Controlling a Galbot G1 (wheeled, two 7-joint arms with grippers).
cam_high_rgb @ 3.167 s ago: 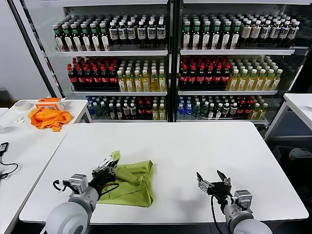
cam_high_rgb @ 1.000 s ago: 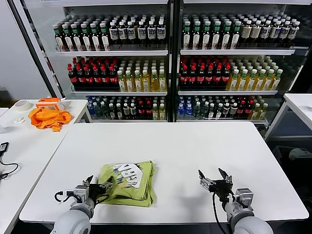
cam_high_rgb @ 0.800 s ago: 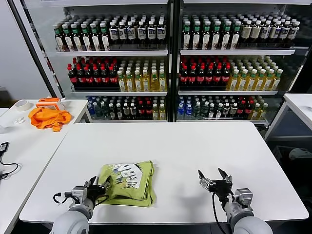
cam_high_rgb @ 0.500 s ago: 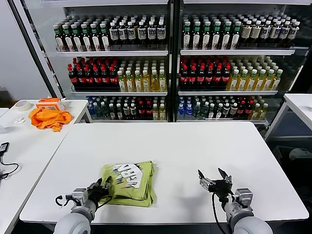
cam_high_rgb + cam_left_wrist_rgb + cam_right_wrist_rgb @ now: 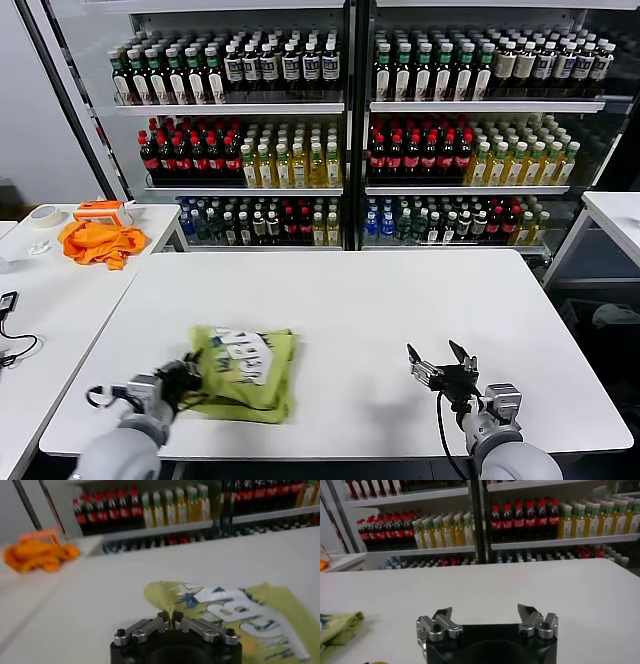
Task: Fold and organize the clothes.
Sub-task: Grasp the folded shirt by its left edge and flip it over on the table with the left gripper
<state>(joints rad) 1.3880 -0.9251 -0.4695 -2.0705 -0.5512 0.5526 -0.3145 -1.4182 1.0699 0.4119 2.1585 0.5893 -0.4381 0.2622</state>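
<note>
- The left gripper (image 5: 186,376), low over the near left part of the white rectangular table (image 5: 400,300), has its two metal fingers (image 5: 161,622) pinched fully together on the near left edge of a light yellow-green short-sleeved cotton T-shirt (image 5: 245,372) (the left wrist view shows the cloth caught between the tips).
- The folded shirt lies on the tabletop just beyond and to the inner side of that pincer, its white printed graphic (image 5: 243,352) facing up; the fabric at the clamped edge is bunched and lifted slightly off the surface.
- The right gripper (image 5: 442,365) hovers over the near right part of the same table, well apart from the shirt, its jaws spread wide and holding nothing (the right wrist view shows bare tabletop between the two fingers).
- Seen from the right wrist camera, a rounded fold of the green shirt (image 5: 337,626) sits far off to the side of the open jaws, toward the other arm.
- A crumpled bright orange garment (image 5: 98,242) rests on a second white table (image 5: 60,300) well beyond the left gripper and to its outer side.
- Behind both arms stand glass-fronted coolers (image 5: 350,120) with rows of bottled drinks, dark, red and yellow.
</note>
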